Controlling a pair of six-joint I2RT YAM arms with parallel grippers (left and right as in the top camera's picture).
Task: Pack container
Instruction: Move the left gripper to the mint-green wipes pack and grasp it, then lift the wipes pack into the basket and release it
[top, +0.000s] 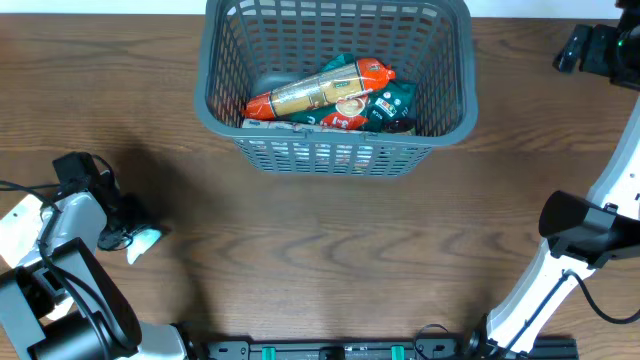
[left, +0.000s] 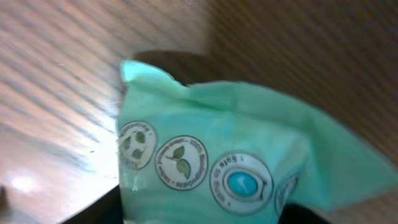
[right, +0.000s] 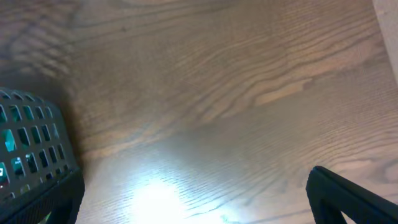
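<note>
The container (top: 335, 150), a large dark grey lattice basket, stands at the back middle of the table. It holds an orange-red long packet (top: 320, 92) and a dark green packet (top: 392, 104). My left gripper (top: 125, 235) is at the left of the table, low over the wood, shut on a mint green packet (top: 143, 243). In the left wrist view the mint packet (left: 236, 143) with round printed seals fills the space between the fingers (left: 199, 216). My right gripper (top: 588, 45) is at the far right back, open and empty (right: 193, 205). A corner of the basket (right: 31, 143) shows at its left.
The wooden table (top: 330, 260) spans the view. The right arm's elbow (top: 575, 225) hangs over the right side. A dark rail (top: 340, 350) runs along the front edge.
</note>
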